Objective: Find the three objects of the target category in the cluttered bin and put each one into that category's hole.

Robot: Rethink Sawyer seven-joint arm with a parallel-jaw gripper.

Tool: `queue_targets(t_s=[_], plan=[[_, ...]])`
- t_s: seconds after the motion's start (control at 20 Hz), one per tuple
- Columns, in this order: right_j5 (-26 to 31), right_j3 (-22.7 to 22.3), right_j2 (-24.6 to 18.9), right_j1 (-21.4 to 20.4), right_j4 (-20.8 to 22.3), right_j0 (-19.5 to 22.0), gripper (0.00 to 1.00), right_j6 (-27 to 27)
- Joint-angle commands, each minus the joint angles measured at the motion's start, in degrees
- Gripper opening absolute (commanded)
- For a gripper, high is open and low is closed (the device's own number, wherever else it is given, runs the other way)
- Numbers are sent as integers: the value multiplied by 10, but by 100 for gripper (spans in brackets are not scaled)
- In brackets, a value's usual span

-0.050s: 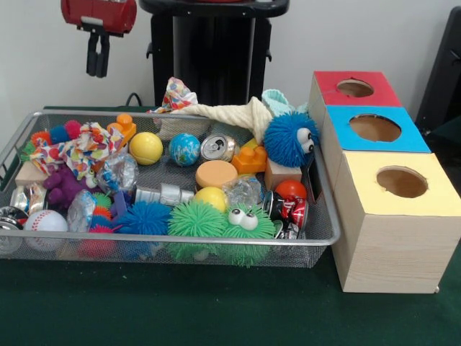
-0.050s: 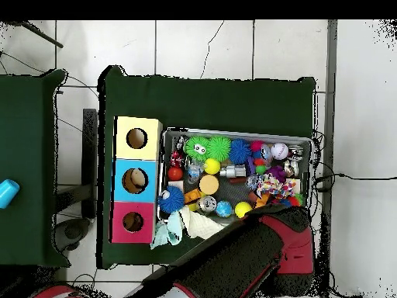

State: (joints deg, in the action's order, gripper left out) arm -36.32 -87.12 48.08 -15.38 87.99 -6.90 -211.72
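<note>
**Tool raised clear of the cluttered bin**

The tool (image 1: 98,54) is seen at 11 o'clock in the front view, hanging above the wire mesh bin (image 1: 180,241) and well apart from its contents. Its two dark fingers are pressed together, clenched on nothing. In the overhead view the arm (image 2: 256,252) is seen at 6 o'clock, covering the bin's lower edge.

The bin is set on the green tabletop (image 1: 180,310). Just beside it, at 3 o'clock in the front view, three wooden boxes are lined up, each with a round hole: a yellow-topped box (image 1: 400,184) nearest, a blue-topped box (image 1: 374,130) in the middle, a red-topped box (image 1: 354,88) farthest.

Noted in the bin, front view:
- a yellow ball (image 1: 146,148) and a globe ball (image 1: 185,149) near centre, side by side
- a crushed silver can (image 1: 218,148) just right of the globe ball
- a blue fuzzy toy with eyes (image 1: 290,139) at 2 o'clock, against the bin's rim
- a green fuzzy toy with eyes (image 1: 245,225) at 6 o'clock
- a baseball (image 1: 45,221) at 8 o'clock
- a red soda can (image 1: 288,211) at 5 o'clock
- a patterned cloth (image 1: 79,150) at 10 o'clock
- a cream cloth (image 1: 230,112) draped over the far rim
</note>
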Motion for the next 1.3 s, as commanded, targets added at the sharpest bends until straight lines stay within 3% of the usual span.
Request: queue_targets(t_s=[0.05, 0.2, 0.5, 0.55, 0.75, 1.0, 1.3], plan=[[54, 8, -136, 1, -76, 35, 0, 227], [51, 4, -147, -4, -94, 52, 0, 256], [37, 6, -150, -5, -92, 60, 0, 262], [35, 6, -151, -5, -91, 61, 100, 262], [43, 4, -150, -9, -96, 62, 100, 292], [61, -7, -145, -19, -161, 79, 100, 395], [47, -1, -126, 0, -248, 88, 100, 513]])
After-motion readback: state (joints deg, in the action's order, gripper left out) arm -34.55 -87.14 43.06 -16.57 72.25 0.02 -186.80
